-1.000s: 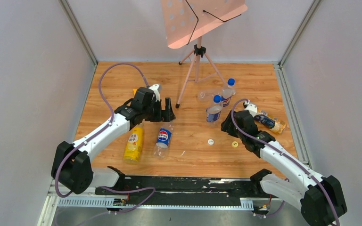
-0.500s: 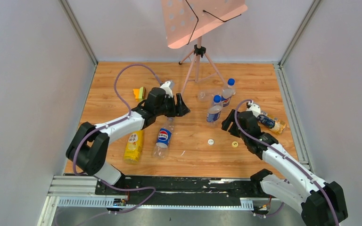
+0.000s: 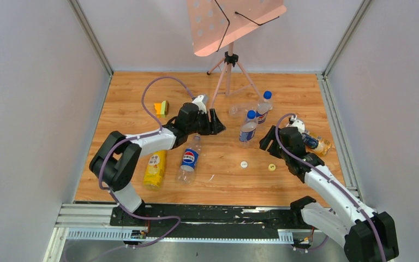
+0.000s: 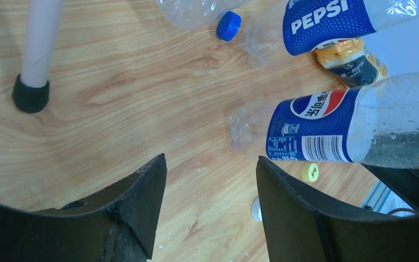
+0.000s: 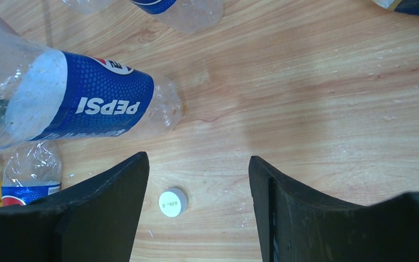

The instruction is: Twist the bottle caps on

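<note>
Top external view: both arms reach over the wooden surface (image 3: 120, 98) with the job partly done. Two upright bottles (image 3: 248, 128) with blue labels stand near the middle, each wearing a blue cap. A white cap (image 3: 244, 164) and a yellow cap (image 3: 272, 167) lie loose on the boards, apart from any bottle. A yellow bottle (image 3: 155, 167) and a Pepsi bottle (image 3: 188, 160) lie on their sides at the near left, and an amber bottle (image 3: 319, 145) lies beside the right arm. These three look yet to be capped, though their necks are too small or too covered to be sure.

The left hand (image 3: 215, 121) hovers wide open, holding nothing, just left of the upright pair. The right hand (image 3: 265, 142), jaws likewise spread and empty, hangs near the white cap, which shows between its fingers in the right wrist view.

In the left wrist view a loose-looking blue cap (image 4: 228, 25) sits at the end of a crumpled clear bottle (image 4: 196, 8); whether it is threaded on or merely lying there cannot be told. The amber bottle is half hidden behind the right arm, and a music stand (image 3: 229, 33) rises at the far edge.
</note>
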Tool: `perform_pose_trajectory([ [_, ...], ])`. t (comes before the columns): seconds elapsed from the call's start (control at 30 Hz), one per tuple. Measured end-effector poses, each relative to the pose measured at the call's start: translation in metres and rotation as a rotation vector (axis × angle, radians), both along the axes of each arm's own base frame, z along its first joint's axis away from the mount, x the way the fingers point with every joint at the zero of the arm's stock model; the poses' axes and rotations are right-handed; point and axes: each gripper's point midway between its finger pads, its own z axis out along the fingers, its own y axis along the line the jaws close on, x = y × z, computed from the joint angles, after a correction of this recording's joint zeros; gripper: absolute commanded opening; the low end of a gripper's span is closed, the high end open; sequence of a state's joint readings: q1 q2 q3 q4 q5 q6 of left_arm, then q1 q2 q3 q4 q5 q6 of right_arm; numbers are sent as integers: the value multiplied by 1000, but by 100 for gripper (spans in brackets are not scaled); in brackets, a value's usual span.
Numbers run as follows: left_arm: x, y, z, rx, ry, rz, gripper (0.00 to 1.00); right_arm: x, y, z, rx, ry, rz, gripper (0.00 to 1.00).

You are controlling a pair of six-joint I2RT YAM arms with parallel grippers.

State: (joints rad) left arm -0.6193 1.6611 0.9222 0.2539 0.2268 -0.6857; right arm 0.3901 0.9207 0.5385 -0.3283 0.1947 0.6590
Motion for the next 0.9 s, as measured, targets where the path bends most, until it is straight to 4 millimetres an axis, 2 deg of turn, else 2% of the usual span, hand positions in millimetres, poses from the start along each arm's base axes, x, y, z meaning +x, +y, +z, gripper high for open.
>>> perform_pose_trajectory([
  [0.23, 5, -32, -21, -7, -3, -36, 54, 1, 0, -1, 14, 8, 16, 68],
  [0.43, 15, -60, -36, -37, -25, -52, 53, 1, -3, -1, 21, 13, 31, 68],
  [0.57, 30, -80, -45, -67, -42, -53, 54, 1, -3, 2, 26, 18, 38, 68],
  [0.9, 55, -106, -64, -104, -44, -54, 57, 7, -4, 11, 31, 20, 46, 68],
])
